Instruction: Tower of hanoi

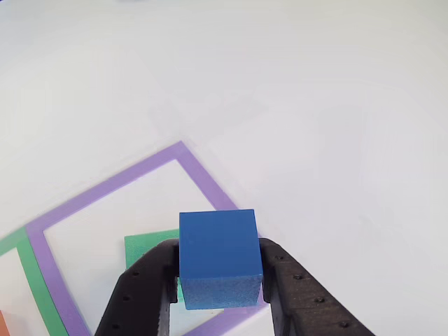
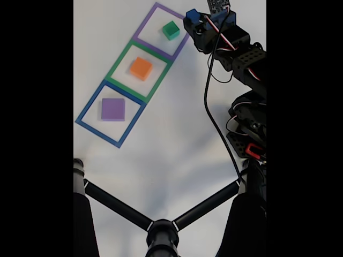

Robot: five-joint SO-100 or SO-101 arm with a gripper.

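My gripper (image 1: 220, 280) is shut on a blue cube (image 1: 219, 257), held above the table between its two black fingers. In the fixed view the blue cube (image 2: 192, 14) hangs in the gripper (image 2: 194, 17) just right of the purple-outlined square (image 2: 150, 20). A green cube (image 2: 171, 30) rests inside that purple square; in the other view the green cube (image 1: 148, 249) lies partly hidden behind the left finger. An orange cube (image 2: 141, 68) sits in the green-outlined square (image 2: 119, 63), and a purple cube (image 2: 113, 109) in the blue-outlined square (image 2: 87, 108).
The three outlined squares run in a diagonal row on a white table (image 2: 171, 134). The arm and its cables (image 2: 244, 80) stand at the right in the fixed view. A black stand with splayed legs (image 2: 161, 227) crosses the bottom.
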